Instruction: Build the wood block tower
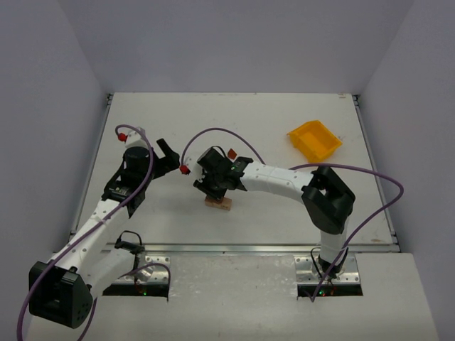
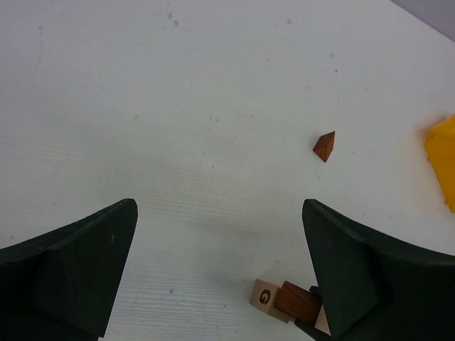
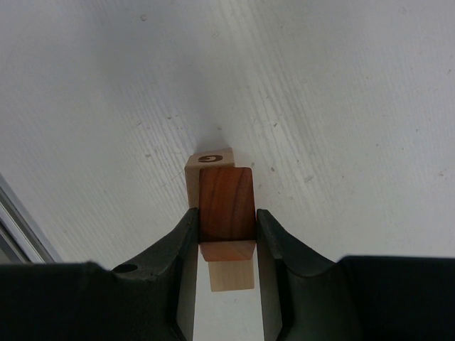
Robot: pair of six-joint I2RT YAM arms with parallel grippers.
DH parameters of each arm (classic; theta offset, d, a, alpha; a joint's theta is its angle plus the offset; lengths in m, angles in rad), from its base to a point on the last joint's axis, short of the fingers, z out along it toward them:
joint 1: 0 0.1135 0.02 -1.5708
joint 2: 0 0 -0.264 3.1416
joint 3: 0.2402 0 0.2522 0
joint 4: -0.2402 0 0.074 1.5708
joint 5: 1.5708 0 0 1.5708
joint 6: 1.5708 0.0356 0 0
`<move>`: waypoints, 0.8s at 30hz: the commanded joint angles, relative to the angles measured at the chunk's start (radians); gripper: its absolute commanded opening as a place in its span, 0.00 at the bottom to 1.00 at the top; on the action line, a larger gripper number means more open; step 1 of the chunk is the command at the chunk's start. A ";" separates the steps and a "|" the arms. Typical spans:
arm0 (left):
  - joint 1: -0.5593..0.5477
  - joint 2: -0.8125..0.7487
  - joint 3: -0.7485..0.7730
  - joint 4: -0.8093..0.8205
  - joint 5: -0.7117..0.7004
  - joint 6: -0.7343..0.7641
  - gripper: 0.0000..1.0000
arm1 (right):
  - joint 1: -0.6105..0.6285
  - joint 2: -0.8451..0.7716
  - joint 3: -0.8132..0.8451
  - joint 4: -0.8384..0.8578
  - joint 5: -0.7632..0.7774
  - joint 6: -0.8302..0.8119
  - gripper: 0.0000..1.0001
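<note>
- Centrally, we record the wood block tower (image 1: 218,204) on the white surface (image 1: 284,121). It stands nearer the front edge than the back and well apart from both side walls.
- Right end effector (image 3: 227,222): jaws narrowly parted, its dark fingers (image 3: 178,241) pressed against both sides of a reddish-brown block (image 3: 226,199), which is smooth, grained and rectangular.
- Pale tan wood shows beneath that block's near end. A lettered cube (image 3: 210,160), marked G, sits just beside its far end.
- Left end effector (image 2: 220,213): spread wide, holding nothing, above bare surface left of the tower.
- Reddish-brown wedge (image 2: 325,146): triangular, lying alone with open surface all round.
- Yellow bin (image 1: 314,139): glossy plastic, tray-shaped, far right, near the surface's edge.
</note>
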 commanded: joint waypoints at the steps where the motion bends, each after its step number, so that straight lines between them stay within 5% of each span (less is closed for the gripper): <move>1: -0.002 -0.021 0.010 0.027 0.007 -0.002 1.00 | 0.012 -0.004 0.002 0.041 0.014 0.011 0.06; 24: -0.001 -0.014 0.011 0.028 0.011 -0.002 1.00 | 0.026 -0.007 -0.014 0.060 0.021 -0.004 0.13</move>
